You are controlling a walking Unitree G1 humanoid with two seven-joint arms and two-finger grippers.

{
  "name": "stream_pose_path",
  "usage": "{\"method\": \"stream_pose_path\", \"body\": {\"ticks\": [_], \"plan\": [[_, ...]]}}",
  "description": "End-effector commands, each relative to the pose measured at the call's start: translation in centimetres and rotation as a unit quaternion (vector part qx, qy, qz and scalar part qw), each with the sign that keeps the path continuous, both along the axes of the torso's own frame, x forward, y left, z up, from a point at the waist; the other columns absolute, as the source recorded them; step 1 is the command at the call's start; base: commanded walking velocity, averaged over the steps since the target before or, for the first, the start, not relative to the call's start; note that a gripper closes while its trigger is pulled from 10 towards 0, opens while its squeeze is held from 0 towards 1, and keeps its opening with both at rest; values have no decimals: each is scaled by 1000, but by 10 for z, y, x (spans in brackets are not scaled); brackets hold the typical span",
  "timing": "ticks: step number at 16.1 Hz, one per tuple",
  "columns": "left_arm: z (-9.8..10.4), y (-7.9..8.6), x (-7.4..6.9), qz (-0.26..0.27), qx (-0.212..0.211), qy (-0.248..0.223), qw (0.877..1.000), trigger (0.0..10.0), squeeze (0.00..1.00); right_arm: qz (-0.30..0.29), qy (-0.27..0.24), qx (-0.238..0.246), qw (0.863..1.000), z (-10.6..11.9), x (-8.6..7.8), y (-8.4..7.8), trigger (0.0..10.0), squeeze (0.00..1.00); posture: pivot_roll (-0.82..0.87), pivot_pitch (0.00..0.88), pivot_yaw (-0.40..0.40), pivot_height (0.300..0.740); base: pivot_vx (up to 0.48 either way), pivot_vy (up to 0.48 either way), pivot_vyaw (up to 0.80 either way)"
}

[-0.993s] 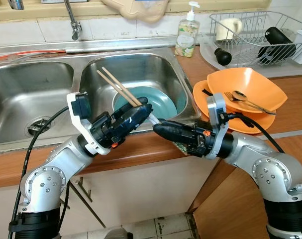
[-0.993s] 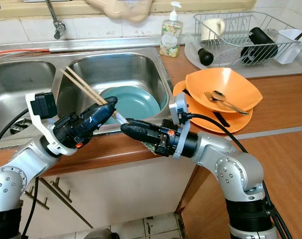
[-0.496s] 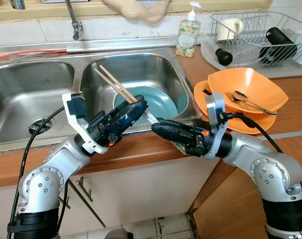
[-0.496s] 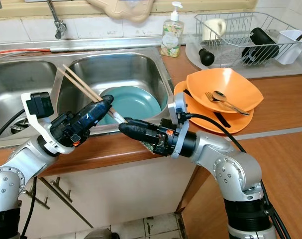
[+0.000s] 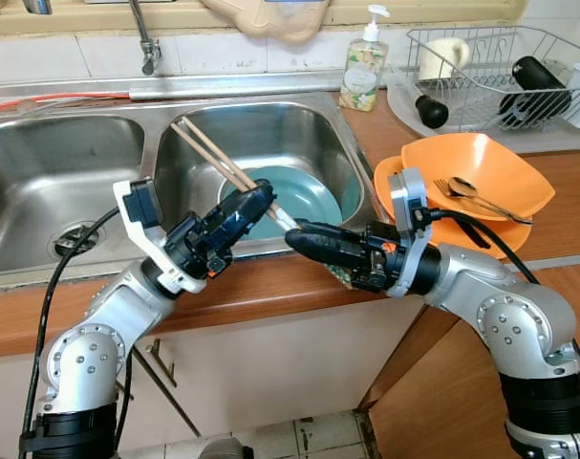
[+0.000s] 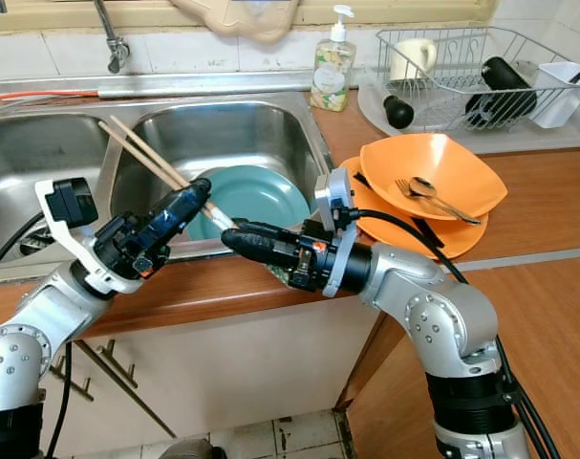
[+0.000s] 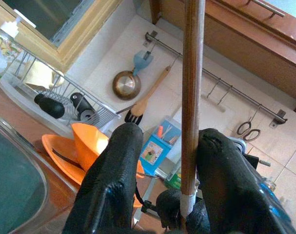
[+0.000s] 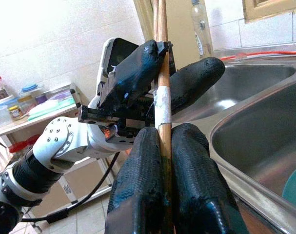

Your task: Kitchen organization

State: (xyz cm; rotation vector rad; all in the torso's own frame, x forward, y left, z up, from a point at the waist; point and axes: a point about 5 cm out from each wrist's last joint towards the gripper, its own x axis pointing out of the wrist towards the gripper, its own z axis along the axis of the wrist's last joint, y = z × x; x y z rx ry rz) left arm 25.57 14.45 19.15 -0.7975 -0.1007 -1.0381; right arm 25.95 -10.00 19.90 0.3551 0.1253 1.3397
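- Right gripper (image 8: 163, 146): fingers (image 8: 138, 185) clenched on the white-banded lower end of the pair of wooden chopsticks (image 5: 218, 161); the sticks run up between the two pads.
- Left gripper (image 5: 256, 203): its fingers (image 7: 113, 165) stand on either side of the same sticks. One stick lies against the inner face of one finger, with a gap to the other, so they look loosened, not pinching. Judgement: a hand-to-hand transfer is in progress.
- Chopsticks' place: held over the front rim of the sink's right basin (image 5: 318, 129), free ends slanting up and back over the basin toward the faucet (image 5: 146, 43).
- To do this step well (judgement): keep one gripper closed firm until the other is plainly off, withdraw along the sticks' axis so the pair does not scissor apart, then carry them with the tips raised.
- Around, relative to the right basin: a teal plate (image 5: 313, 191) lies in its bottom, just under the meeting grippers; the left basin (image 5: 60, 172) adjoins it.
- On the wooden desk (image 5: 567, 191) beside the basin: stacked orange dishes (image 5: 481, 167) with a fork and spoon (image 5: 476, 191) in the upper one; behind them a soap dispenser (image 5: 363, 62) and a wire dish rack (image 5: 490, 67) holding a mug and dark items.
- In the way (judgement): the orange stack lies between grippers and rack, so a low swing of the long sticks could knock the cutlery; a slip drops them onto the teal plate.
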Motion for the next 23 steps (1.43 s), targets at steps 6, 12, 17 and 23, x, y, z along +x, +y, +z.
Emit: {"method": "stream_pose_path", "body": {"ticks": [6,12,17,23], "plan": [[3,13,3,50,-29,4,998,0,0,-22,-15,16,1000,7,5,1,0,0,31,0,13,740,0,0,0],[1,24,5,93,-55,27,994,10000,1000,-27,-17,29,999,10,7,1,0,0,35,0,15,740,0,0,0],[2,20,4,67,-75,35,994,10000,1000,-21,-18,30,999,12,5,3,0,0,32,0,17,740,0,0,0],[3,16,4,49,-81,38,995,10000,1000,-15,-6,10,1000,7,4,7,0,0,31,0,17,740,0,0,0]]}}
